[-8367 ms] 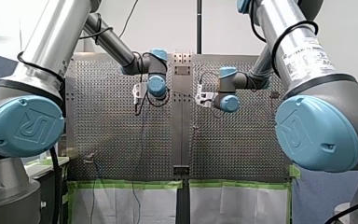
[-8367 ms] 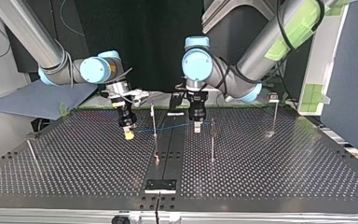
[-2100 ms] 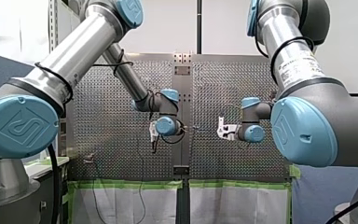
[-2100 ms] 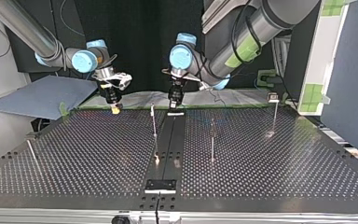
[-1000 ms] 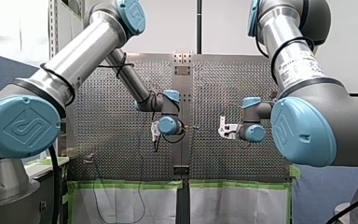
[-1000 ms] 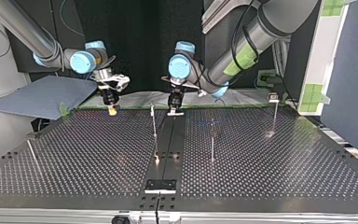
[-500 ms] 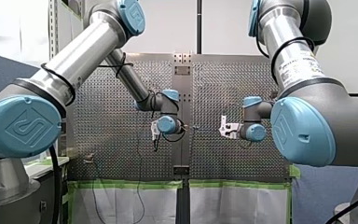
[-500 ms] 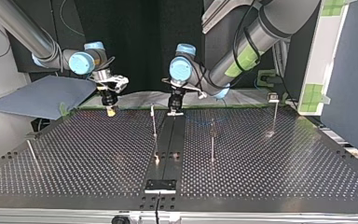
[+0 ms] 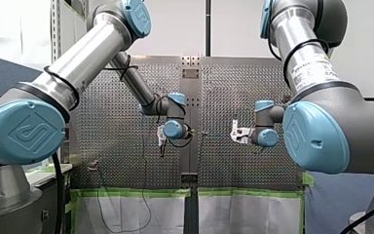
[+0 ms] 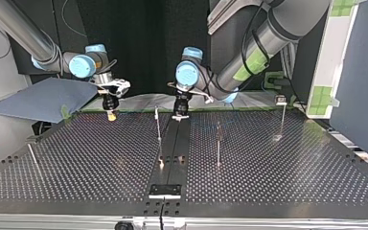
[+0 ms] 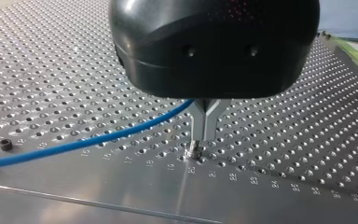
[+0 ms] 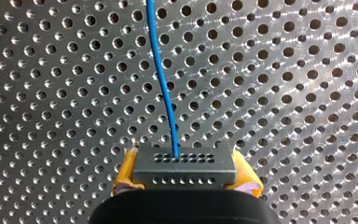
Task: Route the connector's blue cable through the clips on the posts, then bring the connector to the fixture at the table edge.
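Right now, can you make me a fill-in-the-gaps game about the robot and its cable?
1. The cable leaving the connector is ___.
2. The connector is squeezed between my right pincer's ___ pads.
3. The cable's far end runs up to the metal fingers of my ___ pincer.
4. The table is covered in round ___.
Missing words: blue, yellow, left, holes.

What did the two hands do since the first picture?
Both hands drew back to the table's far edge in the top view, my right hand going toward that view's left. My right hand still holds the connector, my left hand the cable. The posts stayed put.
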Robot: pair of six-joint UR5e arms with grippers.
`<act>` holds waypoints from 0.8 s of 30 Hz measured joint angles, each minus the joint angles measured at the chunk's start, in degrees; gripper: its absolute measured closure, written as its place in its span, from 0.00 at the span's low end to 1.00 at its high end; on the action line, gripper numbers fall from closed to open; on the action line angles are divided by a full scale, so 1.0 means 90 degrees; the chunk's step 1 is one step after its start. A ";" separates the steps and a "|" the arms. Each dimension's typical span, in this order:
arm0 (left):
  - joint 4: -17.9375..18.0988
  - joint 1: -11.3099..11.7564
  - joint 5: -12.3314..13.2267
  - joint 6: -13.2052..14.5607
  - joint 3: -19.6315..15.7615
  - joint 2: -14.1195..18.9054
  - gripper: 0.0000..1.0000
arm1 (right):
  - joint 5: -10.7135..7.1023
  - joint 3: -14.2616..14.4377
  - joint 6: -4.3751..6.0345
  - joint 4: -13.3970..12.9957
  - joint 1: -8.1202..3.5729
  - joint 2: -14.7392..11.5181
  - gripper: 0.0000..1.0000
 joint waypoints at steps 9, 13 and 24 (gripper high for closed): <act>-0.0098 0.0034 0.0082 -0.0058 0.0126 -0.0004 1.00 | 0.0044 -0.0053 0.0013 0.0049 -0.0018 0.0000 1.00; -0.0214 0.0076 0.0111 -0.0056 0.0218 -0.0005 1.00 | 0.0049 -0.0065 0.0014 0.0060 -0.0027 0.0001 1.00; -0.0273 0.0091 0.0152 -0.0062 0.0245 -0.0005 1.00 | 0.0066 -0.0124 0.0015 0.0067 -0.0051 0.0010 1.00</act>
